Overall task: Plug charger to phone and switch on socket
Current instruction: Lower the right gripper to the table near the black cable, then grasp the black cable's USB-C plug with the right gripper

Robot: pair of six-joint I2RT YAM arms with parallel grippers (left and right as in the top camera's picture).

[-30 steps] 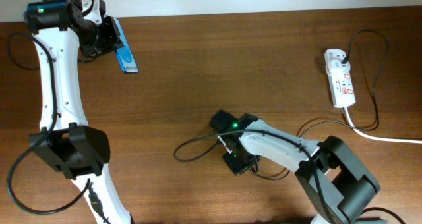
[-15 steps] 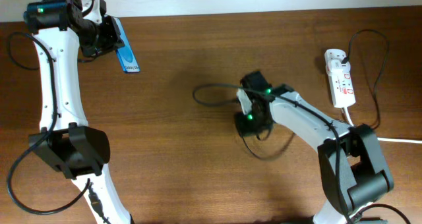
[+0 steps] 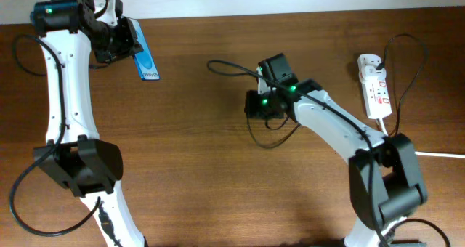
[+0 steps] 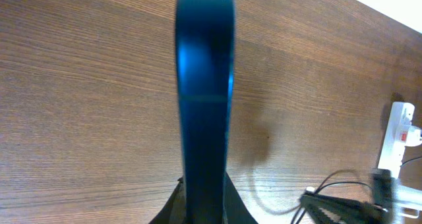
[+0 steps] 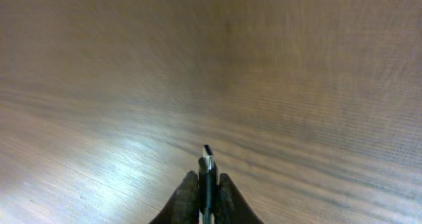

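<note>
My left gripper (image 3: pixel 125 42) is at the table's far left, shut on the phone (image 3: pixel 147 64), which it holds off the wood. In the left wrist view the phone (image 4: pixel 206 99) rises edge-on as a blue bar from between the jaws (image 4: pixel 206 201). My right gripper (image 3: pixel 251 105) hovers mid-table, shut on the charger's plug (image 5: pixel 207 159), whose metal tip pokes out past the fingers (image 5: pixel 188 196). The thin black charger cable (image 3: pixel 225 63) trails in loops around that wrist. The white socket (image 3: pixel 375 87) lies at the far right, well away from both grippers.
The socket's thick white cord (image 3: pixel 425 152) runs off the right edge, and a thin black lead (image 3: pixel 415 80) curves beside it. Bare brown wood (image 3: pixel 196 152) spans the gap between the arms. The left wrist view shows the socket (image 4: pixel 397 137) at its right edge.
My right gripper has carried the plug from the near middle of the table up and to the left, dragging the cable along. The left gripper with the phone has shifted slightly right.
</note>
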